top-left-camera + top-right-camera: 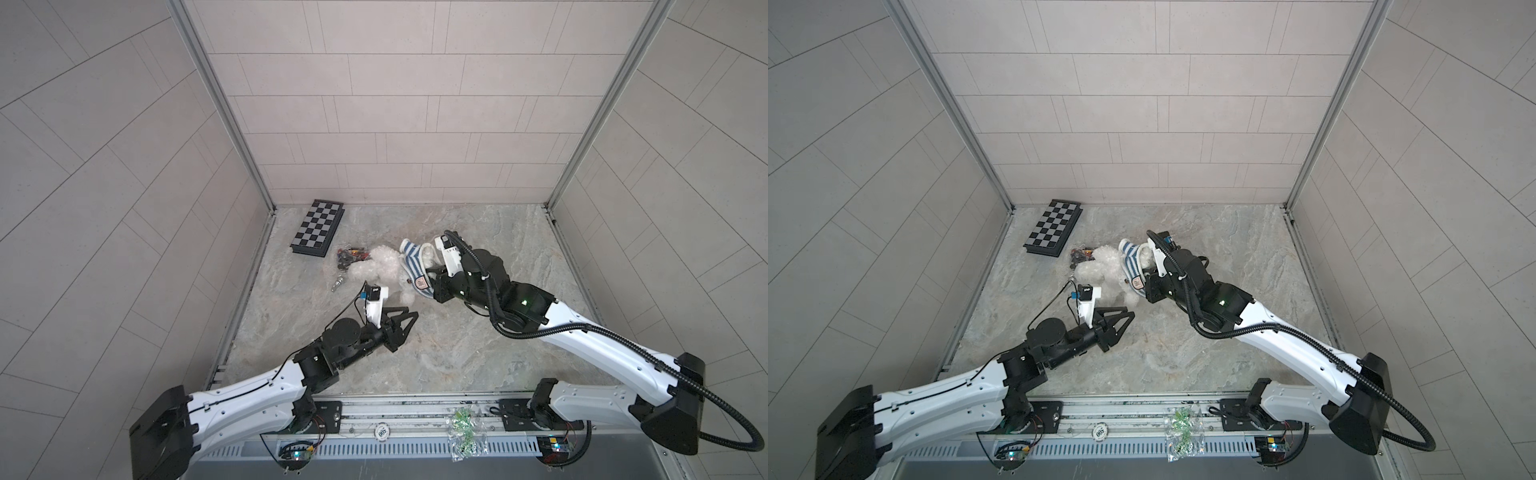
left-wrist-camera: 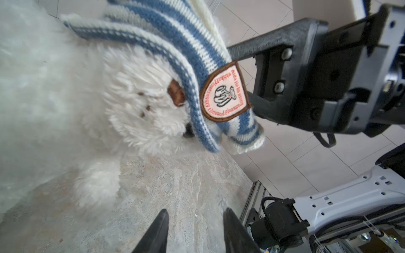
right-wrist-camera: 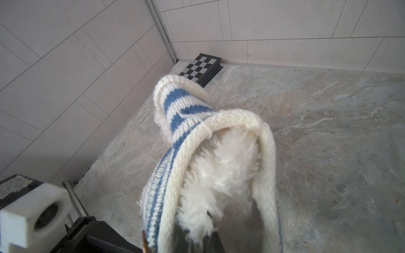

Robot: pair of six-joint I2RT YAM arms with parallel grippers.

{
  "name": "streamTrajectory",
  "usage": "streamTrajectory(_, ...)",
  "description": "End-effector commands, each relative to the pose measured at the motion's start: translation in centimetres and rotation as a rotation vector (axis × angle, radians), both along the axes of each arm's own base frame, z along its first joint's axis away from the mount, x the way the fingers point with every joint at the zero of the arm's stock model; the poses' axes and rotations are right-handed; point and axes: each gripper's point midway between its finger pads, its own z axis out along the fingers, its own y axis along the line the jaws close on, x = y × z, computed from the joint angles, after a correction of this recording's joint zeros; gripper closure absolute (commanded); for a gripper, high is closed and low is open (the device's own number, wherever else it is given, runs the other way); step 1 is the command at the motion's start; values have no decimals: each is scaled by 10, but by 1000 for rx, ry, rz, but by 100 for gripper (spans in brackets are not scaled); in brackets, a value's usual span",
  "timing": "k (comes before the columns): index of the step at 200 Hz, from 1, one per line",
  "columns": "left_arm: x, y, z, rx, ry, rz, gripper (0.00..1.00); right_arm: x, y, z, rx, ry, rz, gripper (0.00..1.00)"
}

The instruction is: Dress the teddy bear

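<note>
I see the bear [image 1: 374,272] lying on the table [image 1: 457,353] in both top views. It is left of the middle and toward the back wall, and its white fluff touches a small heap of dark bits [image 1: 351,254] on its left. A chessboard [image 1: 318,226] sits beyond that heap in the back left corner, apart from the bear.

A striped shirt [image 1: 409,259] covers the bear's head end, the side nearest my right arm. Through the left wrist camera the shirt [image 2: 171,39] comes down across the brow to just beside the brown nose. Its badge [image 2: 223,92] hangs beside the muzzle. In the right wrist view one sleeve [image 3: 175,98] points toward the chessboard [image 3: 201,65].

My right gripper [image 1: 430,278] is clenched and sits at the shirt's edge, just behind the badge. In the right wrist view its dark fingers [image 3: 213,245] sit inside the cream hem with fur pressed against them. I cannot tell whether they pinch knit, fur or both.

My left gripper [image 1: 411,312] is released, its jaws apart and nothing in them. The left wrist camera shows bare table between the tips [image 2: 164,219]. It hangs at the bear's front side, aimed at the fur and near a fluffy paw [image 2: 96,186], but short of touching it.
</note>
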Motion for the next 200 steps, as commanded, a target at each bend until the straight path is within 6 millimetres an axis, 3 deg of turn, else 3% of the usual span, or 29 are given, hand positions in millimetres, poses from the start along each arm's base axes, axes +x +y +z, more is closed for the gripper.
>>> streamTrajectory(1,10,-1,36,-155,-54,63,58,4,6,22,127,-27,-53,100)
streamTrajectory(80,28,-17,40,-183,-43,107,64,-2,6,16,180,-27,-81,100)
streamTrajectory(137,36,-24,25,-167,12,127,70,-2,8,15,210,-25,-81,100)
streamTrajectory(163,37,-27,22,-175,22,121,77,-1,8,14,216,-25,-87,100)
streamTrajectory(200,34,-39,14,-180,55,81,97,-1,2,12,212,-31,-110,100)
